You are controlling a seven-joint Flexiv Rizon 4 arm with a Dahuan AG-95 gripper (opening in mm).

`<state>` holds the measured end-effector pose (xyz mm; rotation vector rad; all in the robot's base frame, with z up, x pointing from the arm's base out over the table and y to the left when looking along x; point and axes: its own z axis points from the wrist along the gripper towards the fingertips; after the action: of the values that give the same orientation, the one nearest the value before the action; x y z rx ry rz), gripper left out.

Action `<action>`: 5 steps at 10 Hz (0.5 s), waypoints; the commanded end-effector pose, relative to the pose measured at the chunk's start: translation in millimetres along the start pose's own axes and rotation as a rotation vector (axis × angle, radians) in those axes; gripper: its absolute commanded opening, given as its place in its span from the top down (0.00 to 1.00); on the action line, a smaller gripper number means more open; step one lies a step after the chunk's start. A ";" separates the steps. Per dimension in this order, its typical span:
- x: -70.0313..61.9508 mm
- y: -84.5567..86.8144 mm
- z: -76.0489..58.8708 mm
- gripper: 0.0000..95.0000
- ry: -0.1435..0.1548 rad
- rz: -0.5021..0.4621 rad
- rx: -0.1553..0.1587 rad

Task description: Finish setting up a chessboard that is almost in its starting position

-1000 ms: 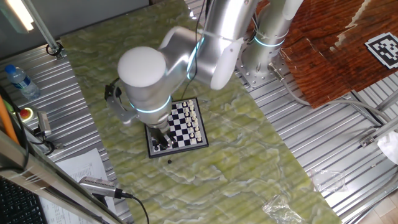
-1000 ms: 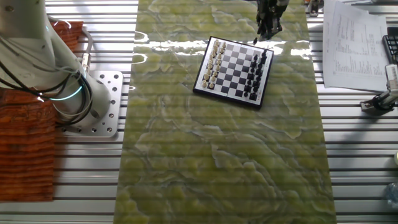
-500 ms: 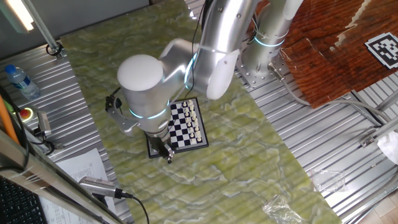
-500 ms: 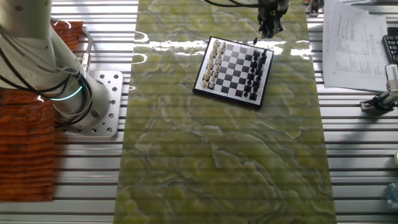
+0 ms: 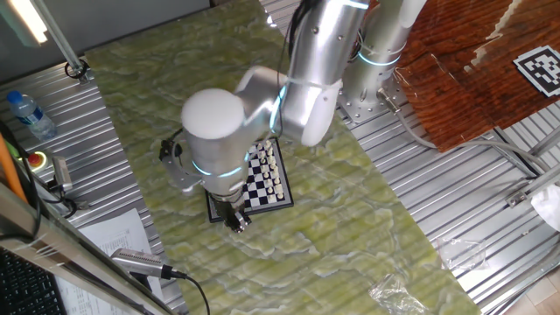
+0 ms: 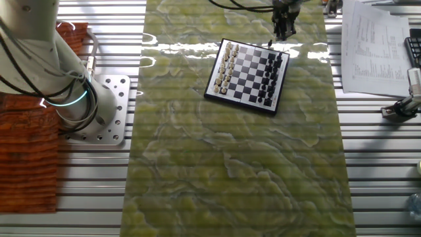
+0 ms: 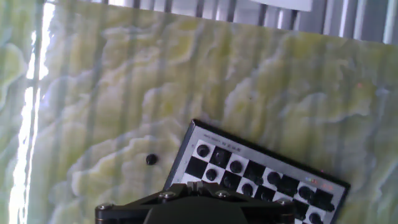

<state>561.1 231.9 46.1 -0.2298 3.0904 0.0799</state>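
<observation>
Currently, scene: a robot arm reaches over a table (image 6: 230,164) covered in green marbled material, with a small chessboard (image 6: 248,74) lying toward the far edge as the other fixed view shows it.
Chessboard: dark-framed, black and white checks; white pieces line one side, black pieces the other, and it looks nearly complete.
Stray piece: a tiny black piece (image 7: 151,160) lies on the table just beside the board's corner on the black side — off the board, not touching it.
Gripper: the gripper (image 6: 285,26) hangs above the table near that corner and the stray piece; whether its fingers are spread or pressed together cannot be told from these views.
Hand view: only the dark base of the gripper shows at the bottom, with the piece up and to the left of it.
Step in hand, as a judgement: approaching the stray piece to pick it up.
Doing it well: centre the fingers over the piece before descending — it is small and round, so an off-centre pinch could flick it away or knock the neighbouring black pieces.
</observation>
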 end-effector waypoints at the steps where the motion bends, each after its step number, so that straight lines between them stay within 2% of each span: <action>1: 2.4 -0.5 6.8 1.00 0.014 -0.019 0.024; 4: 3.0 -1.2 12.4 1.00 0.011 -0.018 0.022; 5: 2.7 -1.2 13.0 0.80 -0.005 -0.023 0.012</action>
<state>558.9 230.5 33.3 -0.2617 3.0848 0.0640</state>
